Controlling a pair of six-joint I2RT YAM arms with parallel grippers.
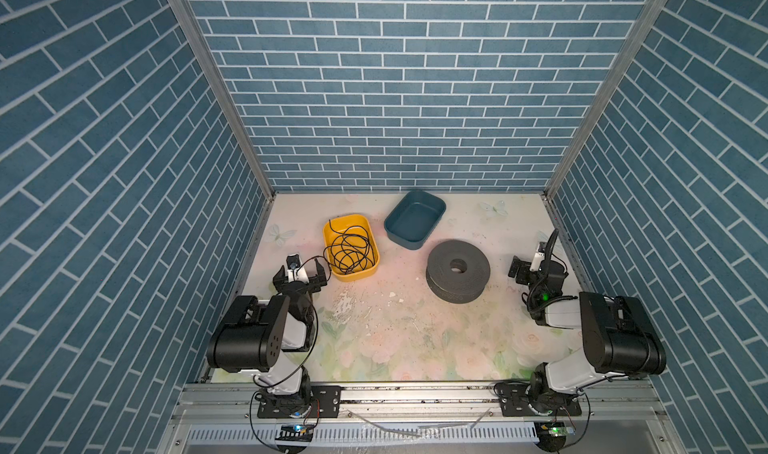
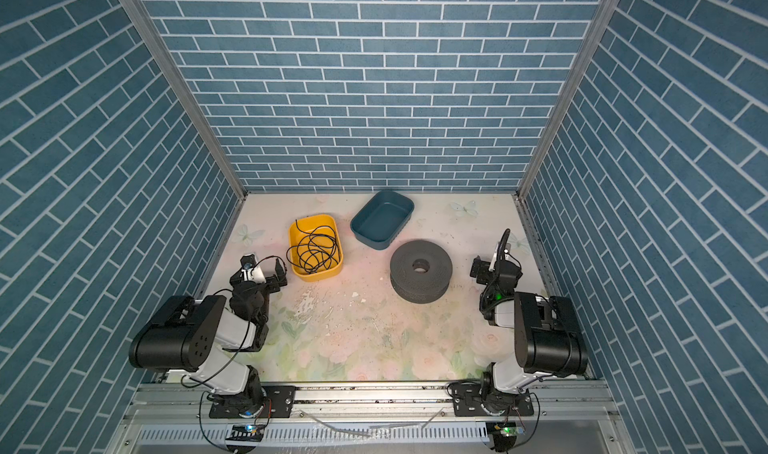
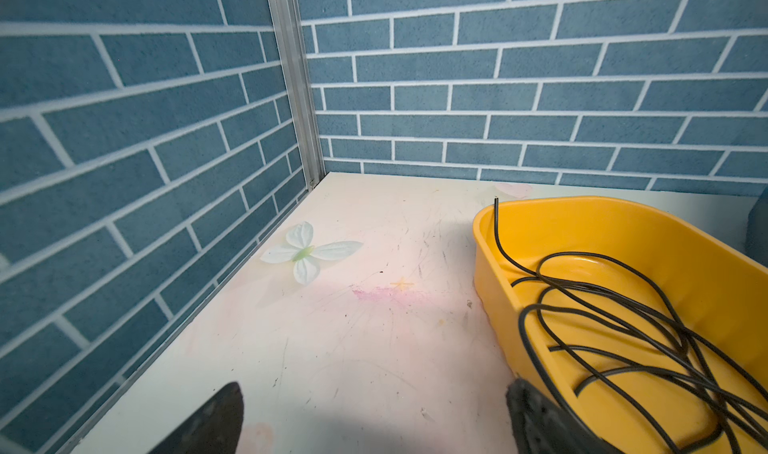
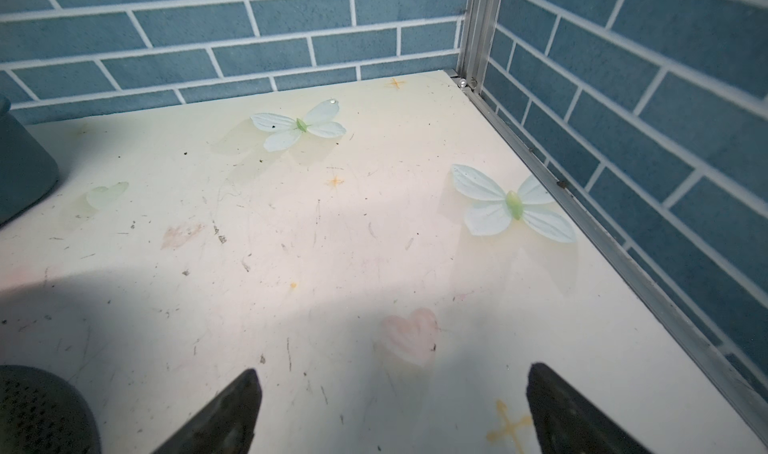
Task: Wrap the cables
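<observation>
A: Bright or dim?
B: Bright, from overhead; the pale bench [image 1: 374, 340] is evenly lit.
A: Shadows?
B: Soft-edged, on the bench near the right gripper [image 4: 390, 406].
A: Sharp?
B: Both top views are, though the brick walls [image 1: 104, 140] splay outward toward the edges. The gripper's fingertips [image 4: 232, 414] blur close up.

Right gripper [image 4: 392, 371]: jaws wide apart, nothing between them. Pink heart print [image 4: 409, 335] on table [image 4: 291, 232] just ahead of the gap. Pale butterfly [image 4: 299, 126] farther ahead, second butterfly [image 4: 513, 205] nearer the side wall. Perforated grey spool [image 4: 37, 410] outside one finger; blue tub [image 4: 20, 165] beyond it
</observation>
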